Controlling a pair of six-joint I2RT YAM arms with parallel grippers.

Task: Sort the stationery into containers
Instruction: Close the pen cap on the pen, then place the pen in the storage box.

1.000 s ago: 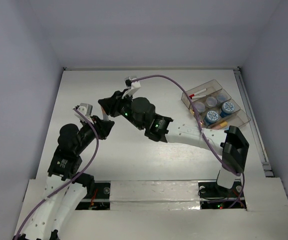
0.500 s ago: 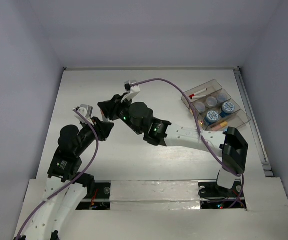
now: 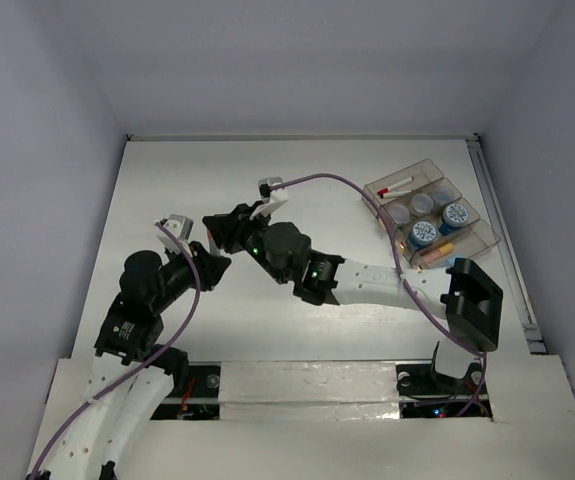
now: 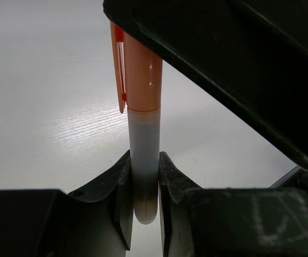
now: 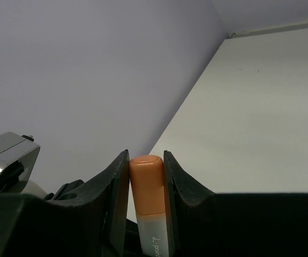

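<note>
Handover of orange-capped marker (image 4: pixel 143 107): left gripper (image 4: pixel 143 182) is clamping its grey barrel end and right gripper (image 5: pixel 145 171) is pinching the cap, above the table (image 3: pixel 217 170), well apart from the divided tray (image 3: pixel 429 172). Advised: left lets go first, right keeping its hold throughout

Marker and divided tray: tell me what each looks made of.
The marker looks plastic: smooth orange cap with moulded clip, pale grey barrel with soft sheen. The tray is probably clear, smoky rigid plastic: contents show through its walls.
</note>
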